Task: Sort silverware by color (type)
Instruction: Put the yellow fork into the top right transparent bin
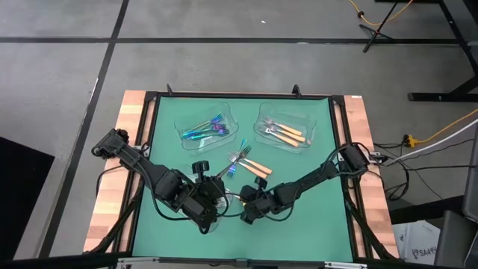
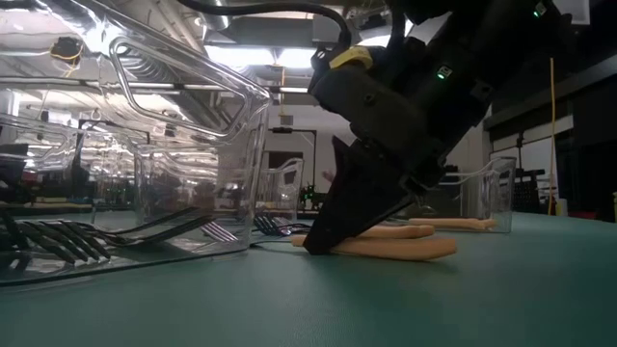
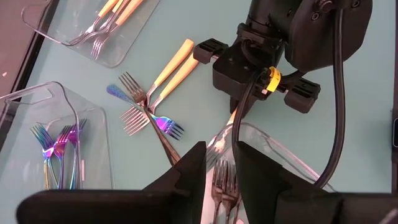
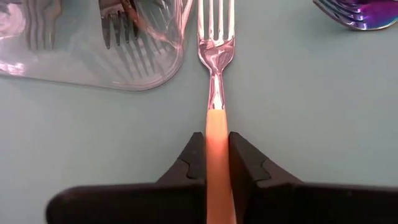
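Observation:
My right gripper (image 4: pixel 216 140) is low over the green mat (image 1: pixel 314 224), shut on an orange-handled fork (image 4: pixel 216 74) whose silver tines point at the near clear tray (image 4: pixel 93 68). That tray holds dark forks (image 3: pixel 224 183). Above it my left gripper (image 3: pixel 221 165) hangs open with nothing between its fingers. A small pile of orange-handled and iridescent forks (image 3: pixel 149 106) lies crossed on the mat at mid-table. At the far side, one tray holds iridescent forks (image 1: pixel 205 128) and another holds orange-handled forks (image 1: pixel 287 132). My right gripper pinches the fork's orange handle (image 4: pixel 216 124) between its two fingers, near where the handle meets the silver neck. The fingers slant down from the table's right side and lie along the fork. The fork lies flat on the mat, its tines ahead of the fingertips.
The near tray's clear wall (image 2: pixel 193 145) stands close to the left of my right gripper (image 2: pixel 323 241). Wooden strips (image 1: pixel 112 179) edge the mat on both sides. The mat's near right part shows bare green.

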Controlling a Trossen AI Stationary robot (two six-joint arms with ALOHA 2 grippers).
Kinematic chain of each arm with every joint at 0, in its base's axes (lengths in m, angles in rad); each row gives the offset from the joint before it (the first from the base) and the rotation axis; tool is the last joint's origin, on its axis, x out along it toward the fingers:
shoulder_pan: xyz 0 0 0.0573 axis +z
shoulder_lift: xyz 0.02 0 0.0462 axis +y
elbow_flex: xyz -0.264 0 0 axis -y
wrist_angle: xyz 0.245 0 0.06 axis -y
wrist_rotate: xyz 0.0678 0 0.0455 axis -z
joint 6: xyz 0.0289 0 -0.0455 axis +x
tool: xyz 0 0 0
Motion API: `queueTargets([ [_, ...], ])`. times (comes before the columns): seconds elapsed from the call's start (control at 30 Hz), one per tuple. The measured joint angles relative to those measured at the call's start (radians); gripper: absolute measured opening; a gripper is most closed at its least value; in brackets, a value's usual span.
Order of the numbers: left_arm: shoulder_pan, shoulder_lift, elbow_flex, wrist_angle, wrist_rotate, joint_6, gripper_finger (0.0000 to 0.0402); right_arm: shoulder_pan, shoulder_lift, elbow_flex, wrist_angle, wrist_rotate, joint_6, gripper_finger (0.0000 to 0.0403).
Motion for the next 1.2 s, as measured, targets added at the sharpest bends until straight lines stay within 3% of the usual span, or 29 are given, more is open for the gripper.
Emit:
queueTargets([
  [0.53, 0.0, 0.0, 0.0, 0.0, 0.0, 0.0, 0.0078, -0.001, -0.086, -0.006, -0.074, 0.011, -0.031, 0.0016],
  [1.2, 0.0, 0.0, 0.0, 0.007, 0.0, 0.0, 0.0078, -0.009, -0.375, -0.002, -0.444, 0.209, -0.085, 0.0019],
])
